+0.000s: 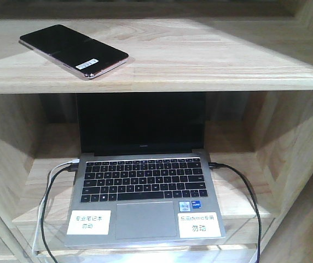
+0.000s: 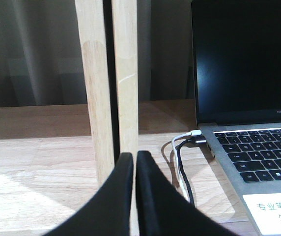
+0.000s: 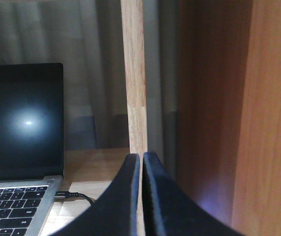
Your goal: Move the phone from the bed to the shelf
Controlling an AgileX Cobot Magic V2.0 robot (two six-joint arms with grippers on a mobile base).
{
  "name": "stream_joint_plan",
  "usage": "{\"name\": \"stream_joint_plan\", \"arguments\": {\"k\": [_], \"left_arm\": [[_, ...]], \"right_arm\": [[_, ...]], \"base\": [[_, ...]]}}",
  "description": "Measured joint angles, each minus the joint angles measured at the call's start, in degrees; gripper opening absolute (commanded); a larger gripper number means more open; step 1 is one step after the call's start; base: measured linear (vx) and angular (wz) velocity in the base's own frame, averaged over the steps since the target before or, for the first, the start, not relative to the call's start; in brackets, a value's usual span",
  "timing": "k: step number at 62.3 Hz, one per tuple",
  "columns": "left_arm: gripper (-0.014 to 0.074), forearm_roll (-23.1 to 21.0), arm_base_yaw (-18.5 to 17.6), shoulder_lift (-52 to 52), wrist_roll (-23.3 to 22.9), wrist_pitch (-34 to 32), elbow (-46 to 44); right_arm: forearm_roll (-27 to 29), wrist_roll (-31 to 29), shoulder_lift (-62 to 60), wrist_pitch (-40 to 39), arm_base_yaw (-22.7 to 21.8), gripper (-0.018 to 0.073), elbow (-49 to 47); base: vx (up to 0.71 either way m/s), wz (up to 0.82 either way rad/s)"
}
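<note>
– Front view, nearest first?
– One silver laptop (image 1: pixel 145 186), open, two white labels, cables at both sides. Above it, one phone (image 1: pixel 73 51) lies flat on the shelf (image 1: pixel 211 60), upper plank, left part.
– Left wrist view?
– One left gripper (image 2: pixel 135 162), pressed together, empty; two upright posts (image 2: pixel 108 83); one white cable (image 2: pixel 182 162), one black.
– Right wrist?
– One right gripper (image 3: pixel 141 164), likewise closed on nothing.

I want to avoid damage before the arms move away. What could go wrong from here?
1. The glossy black phone lies near the front edge of the pale wooden shelf; a bump might knock it off.
2. The cables beside the silver laptop could snag the shut left gripper.
</note>
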Motion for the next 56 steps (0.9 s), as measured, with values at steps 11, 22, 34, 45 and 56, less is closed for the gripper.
{"name": "stream_joint_plan", "arguments": {"k": [11,22,34,45,56], "left_arm": [[0.0001,0.0,0.0,0.0,0.0,0.0,0.0],[0.0001,0.0,0.0,0.0,0.0,0.0,0.0],[0.0001,0.0,0.0,0.0,0.0,0.0,0.0],[0.0001,0.0,0.0,0.0,0.0,0.0,0.0],[0.0001,0.0,0.0,0.0,0.0,0.0,0.0]], "right_arm": [[0.0,0.0,0.0,0.0,0.0,-0.0004,0.0],[0.0,0.0,0.0,0.0,0.0,-0.0004,0.0],[0.0,0.0,0.0,0.0,0.0,-0.0004,0.0],[0.0,0.0,0.0,0.0,0.0,-0.0004,0.0],[0.0,0.0,0.0,0.0,0.0,-0.0004,0.0]], "base": [[0.0,0.0],[0.0,0.0],[0.0,0.0],[0.0,0.0],[0.0,0.0]]}}
